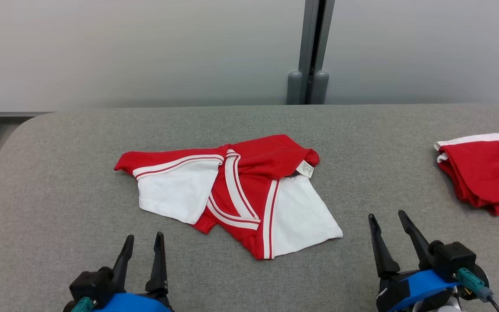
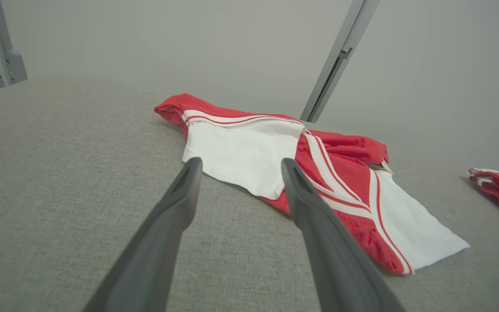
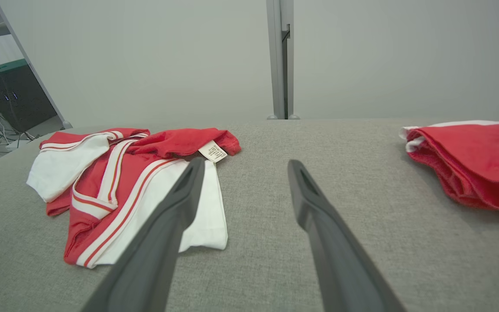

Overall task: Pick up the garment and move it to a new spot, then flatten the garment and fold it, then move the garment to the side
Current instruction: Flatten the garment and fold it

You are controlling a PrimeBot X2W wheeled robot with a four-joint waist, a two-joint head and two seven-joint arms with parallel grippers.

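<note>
Table (image 1: 249, 121): grey woven cloth top with a rounded corner, lying under and ahead of both sets of jaws.
Wall (image 1: 145, 47): pale grey panels, far beyond the fingertips, behind the table's back edge.
Garment (image 1: 249, 190): red with white panels and red-and-white striped trim. It lies crumpled and partly folded over itself on the table, ahead of the jaws and between the two grippers. It sits forward and to the right of the left jaws and forward and to the left of the right jaws, touching neither.
Folded red pile (image 1: 485, 169): a second red cloth with a white edge, ahead and to the right of the right jaws, well apart from the garment.
Post (image 1: 314, 52): grey upright with two rounded feet, straight beyond the garment, at the wall.
Right gripper (image 1: 386, 214): jaws spread wide and holding nothing, above bare table.
Left gripper (image 1: 144, 236): jaws spread wide and holding nothing, with the tips near the garment's white panel.
Label (image 1: 305, 168): small white printed tag on the garment's far right fold, nearer the right jaws.
</note>
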